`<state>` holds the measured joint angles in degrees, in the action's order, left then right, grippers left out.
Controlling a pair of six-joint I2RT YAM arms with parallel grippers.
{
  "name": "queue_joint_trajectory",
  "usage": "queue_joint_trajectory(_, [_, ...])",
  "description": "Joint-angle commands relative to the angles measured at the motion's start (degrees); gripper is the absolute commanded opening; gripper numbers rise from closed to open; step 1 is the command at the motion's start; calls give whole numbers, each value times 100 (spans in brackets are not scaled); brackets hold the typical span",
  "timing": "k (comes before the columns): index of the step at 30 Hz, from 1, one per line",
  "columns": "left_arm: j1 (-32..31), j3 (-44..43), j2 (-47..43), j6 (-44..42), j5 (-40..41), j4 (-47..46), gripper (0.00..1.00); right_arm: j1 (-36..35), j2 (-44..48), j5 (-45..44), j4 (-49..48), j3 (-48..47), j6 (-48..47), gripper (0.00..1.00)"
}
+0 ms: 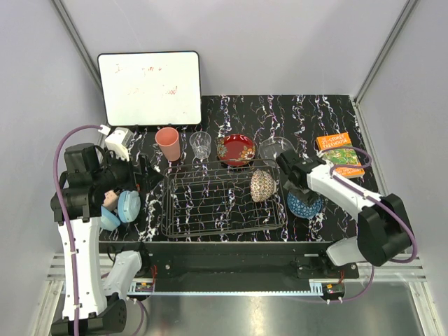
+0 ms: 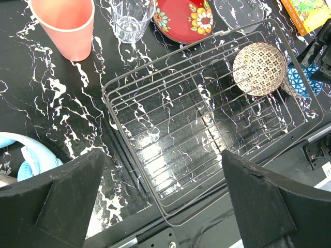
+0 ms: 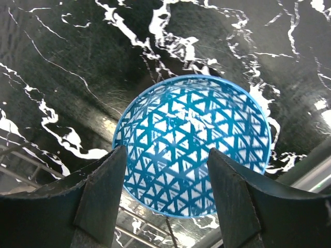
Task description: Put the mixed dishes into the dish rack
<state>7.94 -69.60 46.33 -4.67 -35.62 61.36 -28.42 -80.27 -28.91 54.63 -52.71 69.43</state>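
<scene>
The dish rack (image 1: 224, 230) lies mid-table and holds the beige speckled bowl (image 1: 262, 185) on edge at its right end. Behind it stand the salmon-pink cup (image 1: 168, 143), the glass tumbler (image 1: 201, 145), the red plate (image 1: 235, 150) and the clear glass bowl (image 1: 274, 149). The blue patterned bowl (image 3: 194, 139) sits upright on the table just right of the rack. My right gripper (image 3: 165, 196) is open and empty above its near rim. My left gripper (image 2: 163, 206) is open and empty, high just left of the rack's (image 2: 133, 155) back left corner.
Light-blue headphones (image 1: 122, 208) lie left of the rack under my left arm. An orange book (image 1: 339, 154) lies at the right rear. A white board (image 1: 149, 87) leans against the back wall. The table's front edge is just below the rack.
</scene>
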Motion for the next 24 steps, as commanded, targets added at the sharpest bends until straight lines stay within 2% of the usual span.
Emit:
queue_joint_trajectory(1, [5, -9, -36, -87, -25, -89, 99, 56, -348, -124, -321, -336, -105, 72])
queue_joint_trajectory(10, [5, 17, -88, -148, 116, -72, 99, 372, -1052, -177, -568, -899, -685, 72])
queue_joint_trajectory(14, [5, 52, -98, -175, 143, -63, 99, 452, -720, -186, -568, -1039, -974, 73])
queue_joint_trajectory(17, [5, 61, -97, -166, 125, -72, 99, 461, -297, -151, -541, -996, -1159, 77])
queue_joint_trajectory(24, [5, 35, -27, -114, 55, -63, 99, 470, 512, 332, -138, -285, -958, 78])
